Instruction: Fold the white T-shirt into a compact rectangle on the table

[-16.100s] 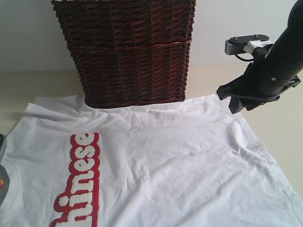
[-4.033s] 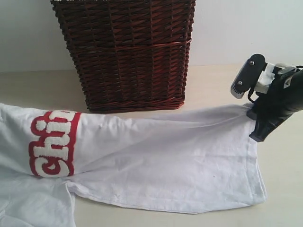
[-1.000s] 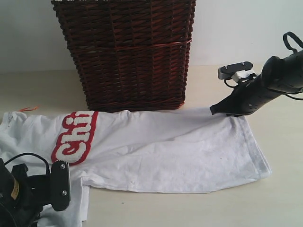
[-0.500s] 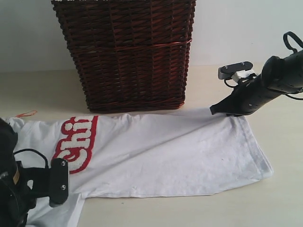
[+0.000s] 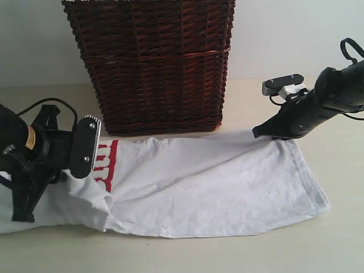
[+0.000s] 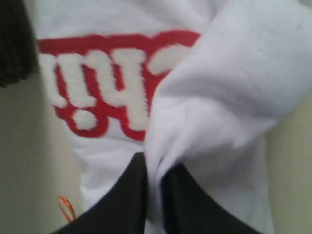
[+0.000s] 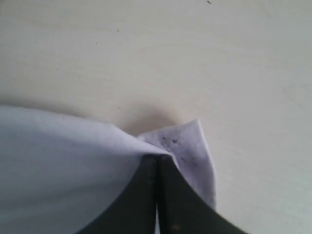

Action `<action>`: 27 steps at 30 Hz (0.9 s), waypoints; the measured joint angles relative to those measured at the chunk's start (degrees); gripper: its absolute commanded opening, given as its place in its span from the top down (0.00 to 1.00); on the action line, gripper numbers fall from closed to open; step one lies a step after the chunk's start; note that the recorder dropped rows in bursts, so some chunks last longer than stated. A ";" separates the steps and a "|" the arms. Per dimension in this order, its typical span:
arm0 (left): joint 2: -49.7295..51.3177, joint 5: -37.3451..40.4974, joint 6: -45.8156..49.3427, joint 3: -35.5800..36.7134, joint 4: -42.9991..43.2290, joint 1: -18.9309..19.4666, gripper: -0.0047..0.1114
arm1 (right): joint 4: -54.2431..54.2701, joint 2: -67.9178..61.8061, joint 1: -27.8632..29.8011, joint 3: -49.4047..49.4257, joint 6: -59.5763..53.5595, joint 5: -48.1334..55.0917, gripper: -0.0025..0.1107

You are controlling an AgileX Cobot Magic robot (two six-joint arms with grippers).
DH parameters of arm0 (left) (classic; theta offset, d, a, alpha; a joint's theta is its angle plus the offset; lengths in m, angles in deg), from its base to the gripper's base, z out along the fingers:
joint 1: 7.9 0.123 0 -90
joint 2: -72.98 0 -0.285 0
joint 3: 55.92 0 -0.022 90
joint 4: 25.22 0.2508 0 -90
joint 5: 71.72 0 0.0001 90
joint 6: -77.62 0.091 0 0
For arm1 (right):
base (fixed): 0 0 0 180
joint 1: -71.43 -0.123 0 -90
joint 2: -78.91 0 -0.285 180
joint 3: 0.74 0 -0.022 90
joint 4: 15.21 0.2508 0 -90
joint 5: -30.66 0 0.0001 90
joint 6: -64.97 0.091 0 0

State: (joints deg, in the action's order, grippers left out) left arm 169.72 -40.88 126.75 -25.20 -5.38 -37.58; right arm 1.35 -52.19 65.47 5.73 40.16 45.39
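Cream bench (image 5: 341,244) before a dark wicker basket (image 5: 153,62) carries the white T-shirt (image 5: 227,187) lying as a long band, left fingers (image 6: 122,200) clamped on a lifted fold beside the red lettering (image 6: 102,92), right fingers (image 7: 139,200) clamped on the opposite end's corner.

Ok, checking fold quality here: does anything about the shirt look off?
The soft white short-sleeved T-shirt lies mostly flat on the pale cream table, but its end is bunched where the left gripper pinches it, a fold covering part of the red-outlined lettering. Small dark specks dot the corner pinched by the right gripper.
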 measured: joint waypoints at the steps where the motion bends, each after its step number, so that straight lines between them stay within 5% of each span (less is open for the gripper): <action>1: 1.01 -3.36 0.00 0.00 0.36 0.76 0.95 | 0.00 0.00 0.00 0.00 0.00 0.00 0.98; 5: 4.62 -13.64 0.11 -0.13 0.69 3.14 0.81 | -0.36 0.00 0.00 0.00 -0.12 0.09 0.98; 10: 7.87 -17.02 -0.15 -0.13 0.85 7.06 0.46 | -0.48 0.00 0.00 0.00 -1.25 0.09 0.98; 15: 7.61 -24.02 -7.06 -0.13 1.05 10.68 0.52 | -0.58 0.00 0.00 0.00 -1.49 0.14 0.98; 20: 5.58 -19.08 -10.04 -0.13 -2.45 10.45 0.96 | -0.58 0.00 0.00 0.00 -1.49 0.24 0.98; 27: 8.53 -10.81 -11.25 -0.13 -15.89 8.17 0.96 | -0.58 0.00 0.00 0.00 -1.49 0.24 0.98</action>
State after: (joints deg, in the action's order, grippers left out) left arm 178.25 -51.69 115.50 -25.33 -21.27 -29.41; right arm 0.76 -52.19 65.47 5.73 38.67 45.62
